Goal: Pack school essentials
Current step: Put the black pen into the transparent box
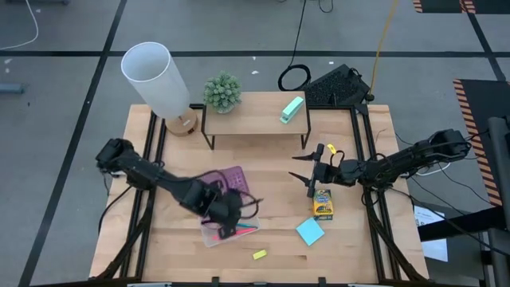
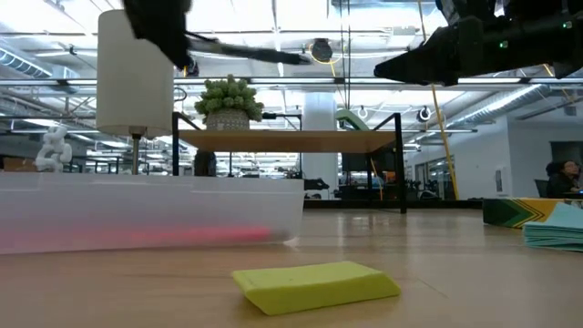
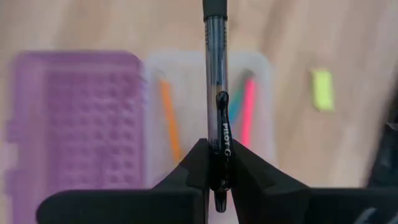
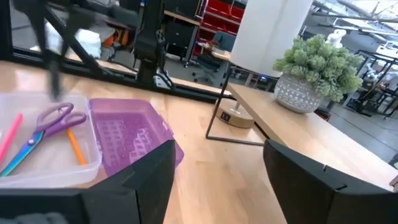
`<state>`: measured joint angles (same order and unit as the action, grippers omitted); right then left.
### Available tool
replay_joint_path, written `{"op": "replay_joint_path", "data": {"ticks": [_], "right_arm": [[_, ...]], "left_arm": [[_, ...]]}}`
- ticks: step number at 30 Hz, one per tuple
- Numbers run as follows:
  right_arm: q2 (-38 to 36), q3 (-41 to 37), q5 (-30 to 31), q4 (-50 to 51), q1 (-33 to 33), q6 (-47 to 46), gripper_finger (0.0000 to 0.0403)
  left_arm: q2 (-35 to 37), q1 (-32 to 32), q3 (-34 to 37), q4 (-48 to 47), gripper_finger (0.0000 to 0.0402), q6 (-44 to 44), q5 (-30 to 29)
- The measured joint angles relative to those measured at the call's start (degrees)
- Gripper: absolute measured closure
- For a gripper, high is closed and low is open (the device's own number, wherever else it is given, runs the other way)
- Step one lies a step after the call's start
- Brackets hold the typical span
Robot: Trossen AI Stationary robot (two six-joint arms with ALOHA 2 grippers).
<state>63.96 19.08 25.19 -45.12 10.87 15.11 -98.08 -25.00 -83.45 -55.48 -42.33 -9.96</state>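
— Any writing you can read?

— Only on the black pen [image 3: 216,99]: its clip says "PILOT G". The barrel is clear with a dark grip.

— Where is it?

— Pinched roughly level between the left gripper [image 3: 214,163] fingers, above the clear case [image 4: 43,152] near the bench's front-left part. The case's purple lid [image 4: 127,140] lies open beside it.

— What's in the case?

— Purple-handled scissors [image 4: 43,127], a pink pencil [image 3: 247,112] and an orange pencil [image 3: 169,118].

— And outside it?

— The crayon box [image 1: 323,205] and blue sticky-note pad [image 1: 310,232] sit right of centre; the yellow eraser [image 1: 259,254] lies by the front edge.

— The right arm?

— It reaches in from the right edge; the right gripper [image 1: 311,171] hangs over the crayon box, jaws spread, holding nothing.
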Motion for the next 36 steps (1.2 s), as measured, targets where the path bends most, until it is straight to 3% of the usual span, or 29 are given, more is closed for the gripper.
{"op": "replay_joint_path", "data": {"ticks": [10, 17, 20, 28, 36], "right_arm": [[0.0, 0.0, 0.0, 0.0, 0.1, 0.6, 0.0176], [0.0, 0.0, 0.0, 0.0, 0.1, 0.6, 0.0177], [0.0, 0.0, 0.0, 0.0, 0.1, 0.6, 0.0177], [0.0, 0.0, 0.0, 0.0, 0.1, 0.9, 0.0177], [0.0, 0.0, 0.0, 0.0, 0.1, 1.2, 0.0177]], "left_arm": [[0.0, -6.7, 10.3, 4.2, 0.0354, -8.7, 5.6], [0.0, -5.7, 17.3, 13.9, 0.0358, -8.8, 9.9], [0.0, -4.4, 19.6, 13.5, 0.0350, -9.1, 10.9], [0.0, -1.3, 21.2, 13.8, 0.0353, -7.3, 10.5], [0.0, 0.2, 21.2, 13.8, 0.0323, -4.5, 7.1]]}}
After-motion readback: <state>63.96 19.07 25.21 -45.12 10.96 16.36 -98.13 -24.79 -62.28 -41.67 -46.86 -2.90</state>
